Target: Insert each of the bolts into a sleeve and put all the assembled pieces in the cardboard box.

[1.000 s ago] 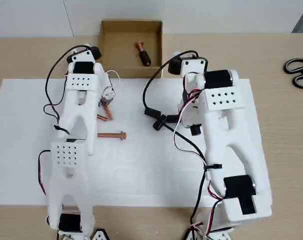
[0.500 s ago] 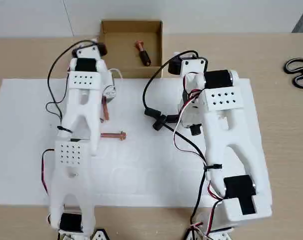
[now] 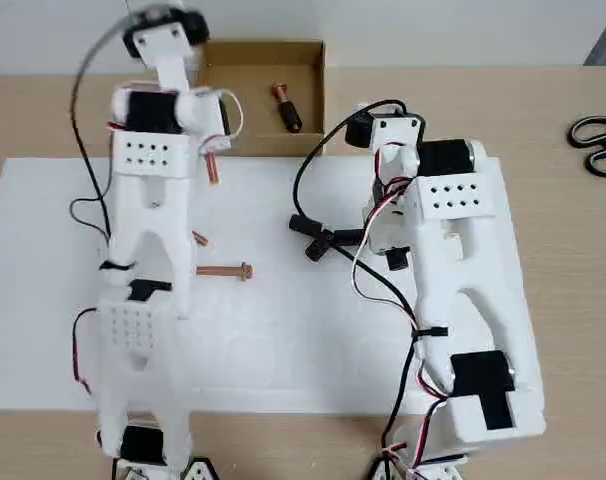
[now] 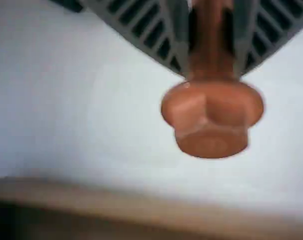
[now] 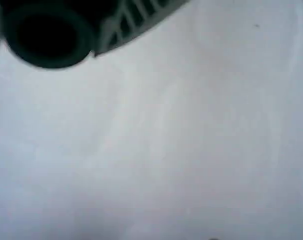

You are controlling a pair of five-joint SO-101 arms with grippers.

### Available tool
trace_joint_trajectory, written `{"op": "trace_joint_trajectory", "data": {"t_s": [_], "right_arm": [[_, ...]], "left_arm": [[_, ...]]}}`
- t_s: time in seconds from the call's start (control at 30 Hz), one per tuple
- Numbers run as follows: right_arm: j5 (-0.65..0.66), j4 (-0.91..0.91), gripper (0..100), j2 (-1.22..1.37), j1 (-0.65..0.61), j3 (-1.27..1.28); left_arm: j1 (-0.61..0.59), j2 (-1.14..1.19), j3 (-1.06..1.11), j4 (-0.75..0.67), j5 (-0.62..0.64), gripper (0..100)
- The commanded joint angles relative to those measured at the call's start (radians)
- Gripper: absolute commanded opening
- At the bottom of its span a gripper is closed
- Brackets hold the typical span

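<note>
Here, left jaws tight on a half-hidden bolt (image 4: 211,120), right jaws tight on a cut-off sleeve (image 5: 46,37).

Your pale wooden surface (image 3: 568,260) carries a white sheet (image 3: 283,350) (scissors (image 3: 595,142) lie off it, far right); a white wall (image 3: 433,30) stands behind.
</note>
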Motion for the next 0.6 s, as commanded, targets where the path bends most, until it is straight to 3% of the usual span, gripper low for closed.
{"op": "trace_joint_trajectory", "data": {"t_s": [0.0, 0.33, 0.57], "right_arm": [[0.012, -0.002, 0.4, -0.119, 0.008, -0.026], [0.011, -0.002, 0.4, -0.538, 0.01, -0.021], [0.011, -0.012, 0.4, -0.848, 0.005, 0.126]], "left_arm": [[0.003, -0.219, -0.045, 0.02, -0.006, 1], [0.005, -0.505, -0.016, 0.02, -0.006, 1], [0.091, -0.786, 0.343, 0.02, -0.008, 1]]}}
